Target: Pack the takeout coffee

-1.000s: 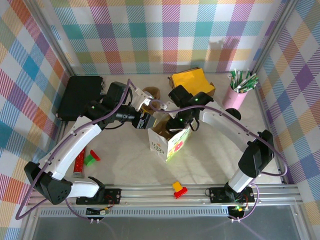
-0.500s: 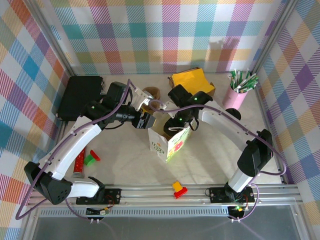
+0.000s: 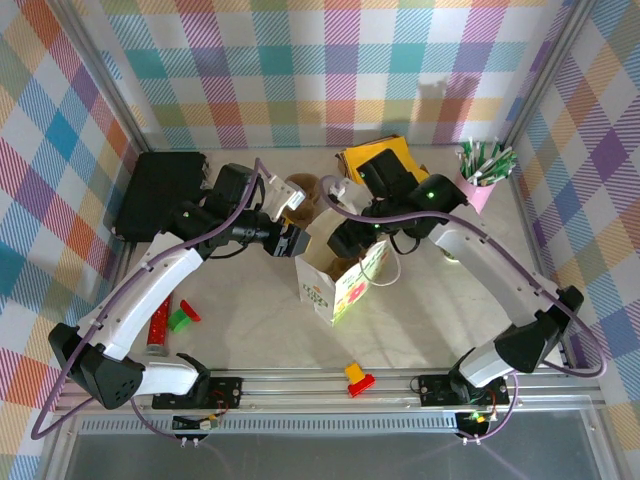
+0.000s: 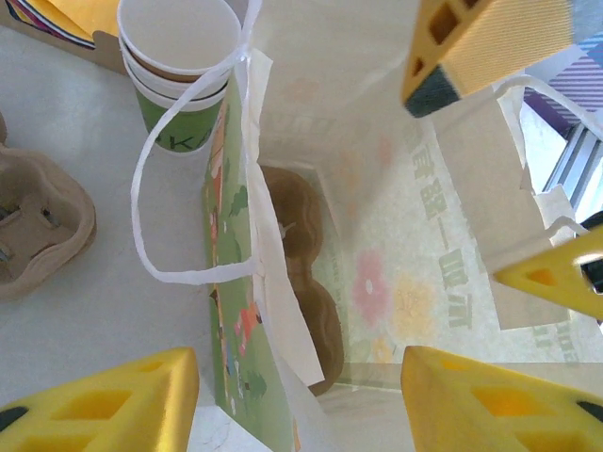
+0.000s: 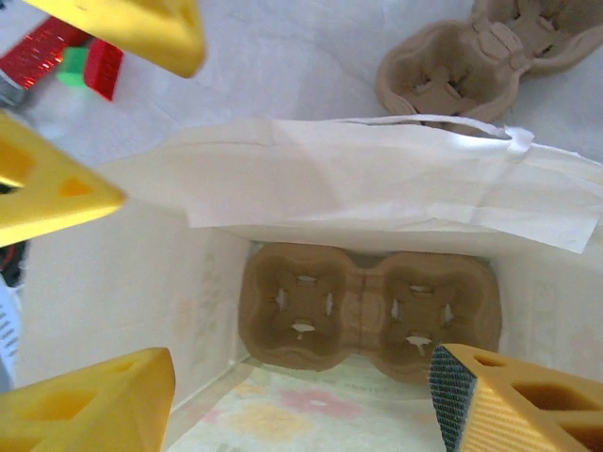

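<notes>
**Ana:** What is new at the paper bag [image 3: 318,292]?

**Ben:** The right gripper [image 5: 301,400] has come up out of it. A second ago it was down inside. Now its jaws are wide and hold nothing.

**Ana:** What did it leave there?

**Ben:** A brown tray [image 5: 363,311]. It lies flat on the bag's floor.

**Ana:** And the left gripper [image 4: 301,400]?

**Ben:** It hangs at the bag's mouth with its jaws apart. I think it pinches nothing.

**Ana:** Is the takeout coffee in?

**Ben:** No, the tray's holes are bare. The coffee should go in next.

**Ana:** What is past the bag?

**Ben:** Lidless cups [image 4: 179,66] and a spare tray [image 3: 300,188].

**Ana:** Where is the coffee?

**Ben:** I cannot tell. A dark round thing sat near the pink cup [image 3: 475,190] a moment ago. Now the right arm [image 3: 480,260] covers that spot.
</notes>
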Available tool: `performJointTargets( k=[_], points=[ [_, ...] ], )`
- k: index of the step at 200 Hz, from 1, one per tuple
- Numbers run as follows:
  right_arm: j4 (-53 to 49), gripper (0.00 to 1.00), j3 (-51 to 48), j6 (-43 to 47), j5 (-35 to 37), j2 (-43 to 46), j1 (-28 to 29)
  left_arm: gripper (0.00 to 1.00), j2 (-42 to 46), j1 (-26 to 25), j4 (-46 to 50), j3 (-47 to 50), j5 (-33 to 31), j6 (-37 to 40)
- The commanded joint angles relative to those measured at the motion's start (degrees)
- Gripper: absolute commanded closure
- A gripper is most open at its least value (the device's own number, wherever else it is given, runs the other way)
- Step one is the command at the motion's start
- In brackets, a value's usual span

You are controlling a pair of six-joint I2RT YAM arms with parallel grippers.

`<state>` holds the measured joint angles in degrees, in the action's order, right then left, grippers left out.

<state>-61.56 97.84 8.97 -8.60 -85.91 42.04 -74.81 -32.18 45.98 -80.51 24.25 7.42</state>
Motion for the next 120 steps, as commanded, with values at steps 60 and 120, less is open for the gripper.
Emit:
performJointTargets(
  k=[60, 120],
  points=[
    [3.03, 0.30, -8.97, -9.61, -2.14, 11.81, 0.24, 0.50, 1.15, -2.40, 5.24, -9.51, -4.22, -6.95],
    [10.77, 0.23, -17.96, -32.01, 8.53, 24.67, -1.38, 0.58, -4.27, -12.86, 9.76, -21.15, -13.19, -11.90]
  ],
)
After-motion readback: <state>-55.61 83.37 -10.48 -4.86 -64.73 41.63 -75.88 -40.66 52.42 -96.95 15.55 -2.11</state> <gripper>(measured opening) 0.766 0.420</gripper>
